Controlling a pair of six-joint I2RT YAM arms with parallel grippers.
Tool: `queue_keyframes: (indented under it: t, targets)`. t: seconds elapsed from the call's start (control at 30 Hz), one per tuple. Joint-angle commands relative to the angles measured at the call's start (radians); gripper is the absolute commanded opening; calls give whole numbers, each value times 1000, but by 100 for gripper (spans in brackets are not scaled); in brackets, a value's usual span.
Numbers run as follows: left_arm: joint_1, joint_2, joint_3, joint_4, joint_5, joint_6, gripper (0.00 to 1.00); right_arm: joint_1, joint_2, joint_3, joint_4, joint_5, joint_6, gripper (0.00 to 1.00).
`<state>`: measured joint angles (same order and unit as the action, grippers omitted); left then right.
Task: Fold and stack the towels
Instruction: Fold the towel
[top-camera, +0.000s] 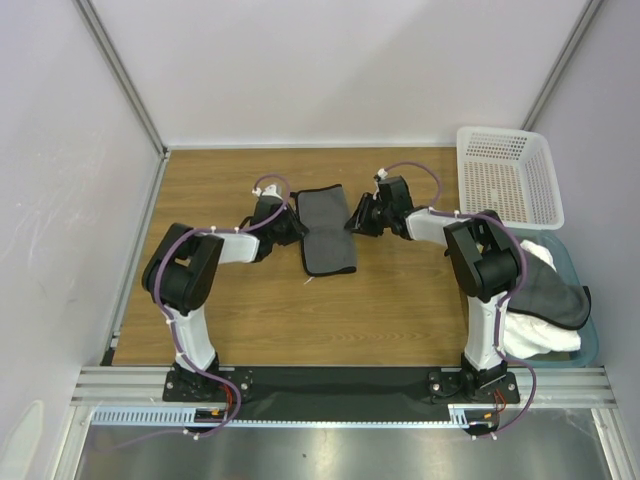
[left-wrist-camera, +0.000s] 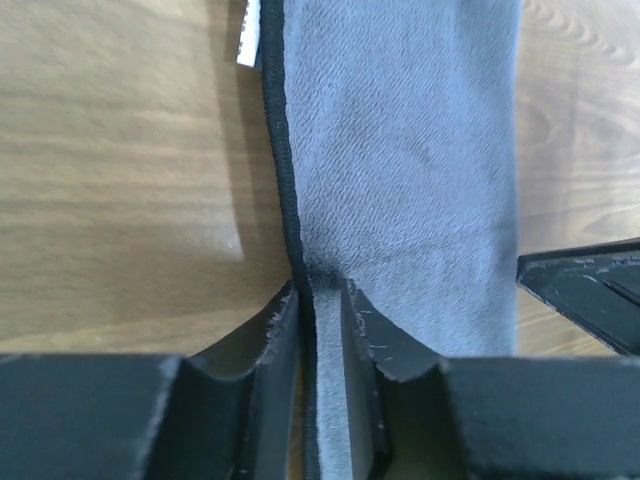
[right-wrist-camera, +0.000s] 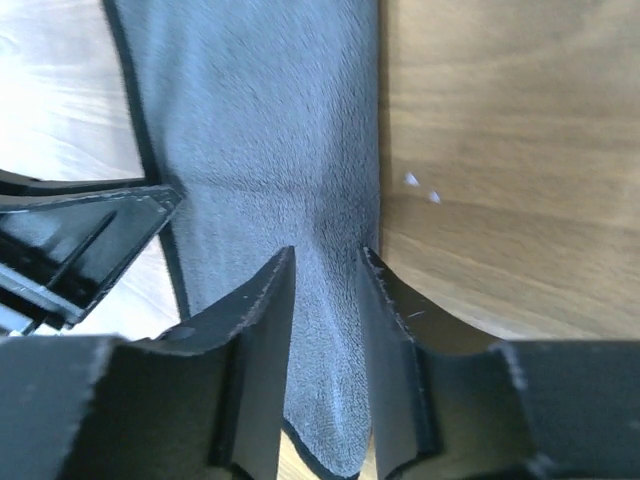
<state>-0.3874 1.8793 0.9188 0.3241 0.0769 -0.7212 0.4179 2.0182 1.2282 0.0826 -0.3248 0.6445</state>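
Grey towel (top-camera: 328, 230) on table (top-camera: 400, 310): we find left gripper (left-wrist-camera: 320, 300) and right gripper (right-wrist-camera: 325, 290) each pinching an opposite side edge.

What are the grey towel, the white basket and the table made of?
The grey towel: soft cloth, probably microfibre; fuzzy matte nap, stitched dark hem. The white basket: likely plastic; smooth, rows of holes. The table: wood or wood-look laminate; brown grain, slight sheen.

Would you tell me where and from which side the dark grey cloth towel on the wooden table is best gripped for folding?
Probably by its two long edges, one from the left and one from the right. The dark grey cloth towel lies flat on the wooden table, so only its thin edges offer a pinch.
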Motion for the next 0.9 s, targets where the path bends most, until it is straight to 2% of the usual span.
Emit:
queue_keyframes:
  t: [0.0,0.2,0.43,0.53,0.67,0.77,0.8,0.87]
  targets:
    - [-47,-23,12,-26,-46,43,27,9,-9,-24,-3,41,-29,33]
    - [-123,-77,-23,-141,-112,62,26,9,-21,-56,-58,59,-51,29]
    - [-246,-152,-100,-233,-134,68,25,12,-107,-107,-182,200,-117,29]
    - [-294,-199,-94,-316,-161,112,25,9,-131,-82,-225,248,-147,31]
    - [-317,-279,-74,-445,-132,216,27,27,-145,11,-302,231,-172,34]
    - [-317,-363,-45,-546,-179,261,35,80,-203,50,-345,286,-198,38]
    - [-315,-382,-14,-565,-237,293,38,90,-220,57,-369,312,-200,41]
    - [-305,-428,21,-600,-276,328,49,104,-278,50,-388,323,-192,43]
